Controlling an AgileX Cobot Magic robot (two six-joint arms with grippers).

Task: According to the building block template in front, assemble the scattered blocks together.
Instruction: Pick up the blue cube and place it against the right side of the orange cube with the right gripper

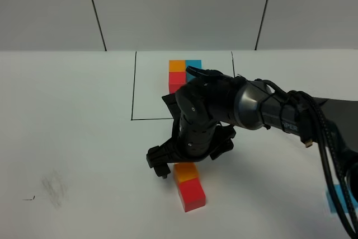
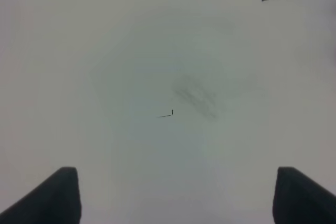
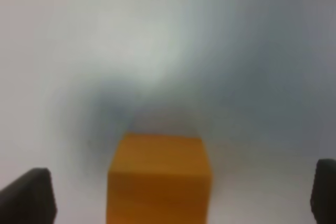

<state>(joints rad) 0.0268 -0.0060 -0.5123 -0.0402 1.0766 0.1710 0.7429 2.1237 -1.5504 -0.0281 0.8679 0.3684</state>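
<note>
White table (image 1: pixel 67 110), smudge (image 1: pixel 53 186) at lower left. Left end effector (image 2: pixel 181 195): spread wide, empty, over bare table. Lower centre: orange block (image 1: pixel 186 172) touching red block (image 1: pixel 192 194), plain cubes in a slightly skewed column matching the template (image 1: pixel 177 74) at upper centre. Right end effector (image 3: pixel 177 190): spread wide astride orange, not gripping. Judged two of three joined. Remaining: blue block (image 1: pixel 334 200), seemingly the light-blue patch at the right edge, behind cables (image 1: pixel 327 149).
</note>
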